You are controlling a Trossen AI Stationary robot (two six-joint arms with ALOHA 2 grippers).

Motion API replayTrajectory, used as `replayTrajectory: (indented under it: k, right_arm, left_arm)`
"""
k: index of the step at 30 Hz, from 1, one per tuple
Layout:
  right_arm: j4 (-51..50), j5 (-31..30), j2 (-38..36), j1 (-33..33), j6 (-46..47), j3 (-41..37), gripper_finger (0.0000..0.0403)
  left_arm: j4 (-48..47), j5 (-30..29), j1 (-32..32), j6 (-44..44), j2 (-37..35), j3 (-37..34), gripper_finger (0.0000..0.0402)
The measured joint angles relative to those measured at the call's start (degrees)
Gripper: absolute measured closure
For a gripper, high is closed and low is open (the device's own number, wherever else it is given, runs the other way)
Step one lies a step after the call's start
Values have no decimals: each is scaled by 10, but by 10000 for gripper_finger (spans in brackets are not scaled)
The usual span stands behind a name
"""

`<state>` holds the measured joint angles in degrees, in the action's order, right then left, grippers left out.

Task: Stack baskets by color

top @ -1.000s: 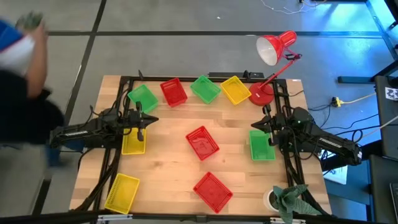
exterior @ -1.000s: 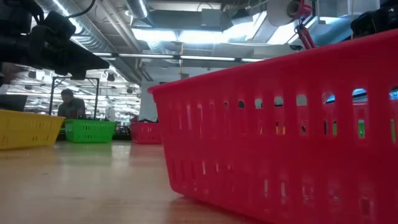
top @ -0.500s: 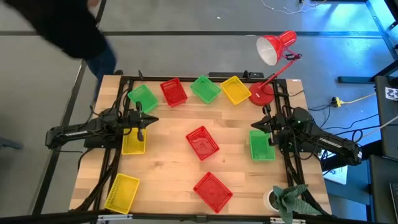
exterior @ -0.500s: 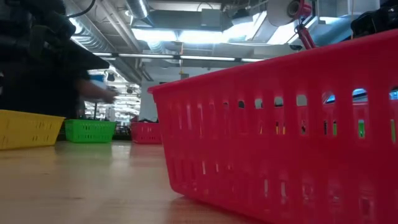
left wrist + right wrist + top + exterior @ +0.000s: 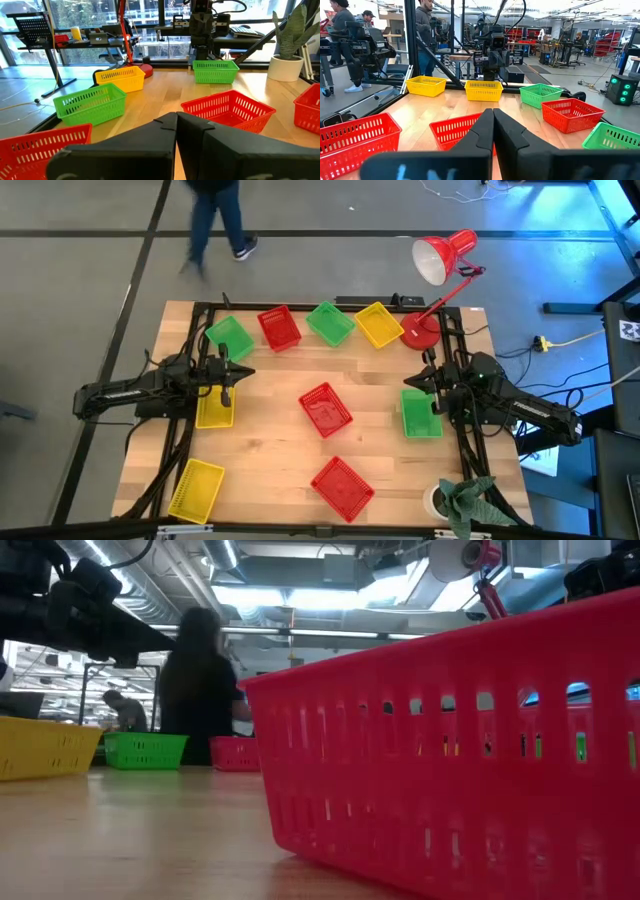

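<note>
Several mesh baskets sit apart on the wooden table, each on its own bottom. Along the far edge stand a green basket [image 5: 229, 335], a red one [image 5: 279, 328], a green one [image 5: 330, 323] and a yellow one [image 5: 379, 324]. A red basket [image 5: 325, 409] lies mid-table and another red one [image 5: 342, 486] near the front, with yellow baskets [image 5: 214, 408] [image 5: 196, 488] at the left and a green basket [image 5: 421, 413] at the right. My left gripper [image 5: 245, 372] hovers shut and level at the left. My right gripper [image 5: 410, 383] hovers shut at the right. Neither holds anything.
A red desk lamp [image 5: 440, 262] stands with its round base [image 5: 420, 332] at the far right corner. A potted plant [image 5: 465, 505] sits at the near right corner. Black frame rails [image 5: 190, 350] run along both sides. A person [image 5: 215, 210] walks beyond the far edge.
Both arms and all baskets have kept still. A person has walked from the table's left side round to beyond its far edge.
</note>
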<state>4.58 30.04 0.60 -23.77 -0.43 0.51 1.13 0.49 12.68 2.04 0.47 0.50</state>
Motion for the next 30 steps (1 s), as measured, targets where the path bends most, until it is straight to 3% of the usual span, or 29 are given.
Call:
replayTrajectory:
  k: [8,15,27,30]
  right_arm:
    - [0,0,0,0,-4,0,393]
    - [0,-49,0,0,-156,0,393]
    - [0,-50,0,0,-148,0,393]
    - [4,-50,0,0,-116,0,393]
  left_arm:
    - [0,0,0,0,0,0,401]
    - [0,0,0,0,0,0,401]
    - [2,1,0,0,0,0,401]
    - [23,-24,0,39,0,3,401]
